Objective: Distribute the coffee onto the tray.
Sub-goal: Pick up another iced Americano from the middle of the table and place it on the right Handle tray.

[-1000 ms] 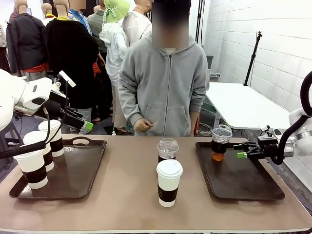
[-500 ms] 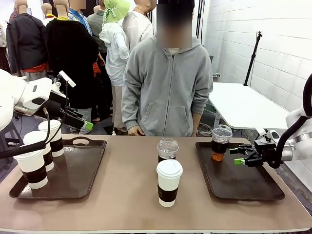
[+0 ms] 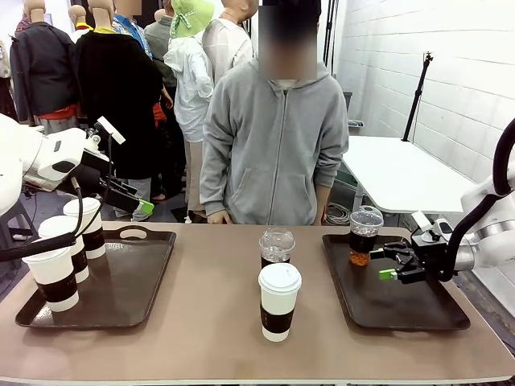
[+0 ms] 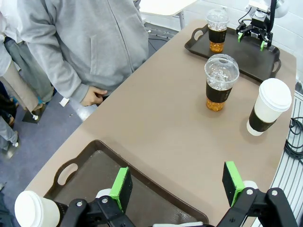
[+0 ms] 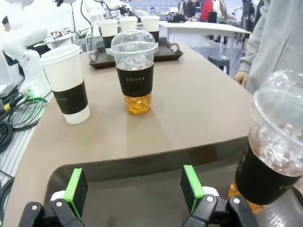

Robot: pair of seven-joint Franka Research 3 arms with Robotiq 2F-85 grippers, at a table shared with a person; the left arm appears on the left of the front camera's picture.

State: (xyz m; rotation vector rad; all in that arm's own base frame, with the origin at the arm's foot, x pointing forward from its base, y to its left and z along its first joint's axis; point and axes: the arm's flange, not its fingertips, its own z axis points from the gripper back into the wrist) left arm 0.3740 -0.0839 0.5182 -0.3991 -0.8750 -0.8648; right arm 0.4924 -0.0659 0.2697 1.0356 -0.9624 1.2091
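Note:
Three white lidded cups with brown sleeves (image 3: pixel 55 277) stand on the left tray (image 3: pixel 121 297). At the table's middle are a fourth white cup (image 3: pixel 279 301) and, behind it, a clear dome-lidded cup (image 3: pixel 277 245). Another clear cup (image 3: pixel 364 236) stands at the back of the right tray (image 3: pixel 402 310). My right gripper (image 3: pixel 385 264) hovers open over that tray, just right of this cup (image 5: pixel 277 142), holding nothing. My left gripper (image 3: pixel 143 207) hangs open above the left tray's (image 4: pixel 94 165) far end. From the left wrist the middle cups show as clear (image 4: pixel 219 82) and white (image 4: pixel 268 106).
A person in a grey hoodie (image 3: pixel 273 137) stands at the far edge, one hand (image 3: pixel 216 217) at the table rim. Bare brown tabletop (image 3: pixel 209 322) lies between the two trays. A white side table (image 3: pixel 402 173) stands behind on the right.
My right gripper has slid a little left and lower over the right tray, its fingers still wide open. The person's hand has dropped from the waist to the table edge. The left arm stayed put.

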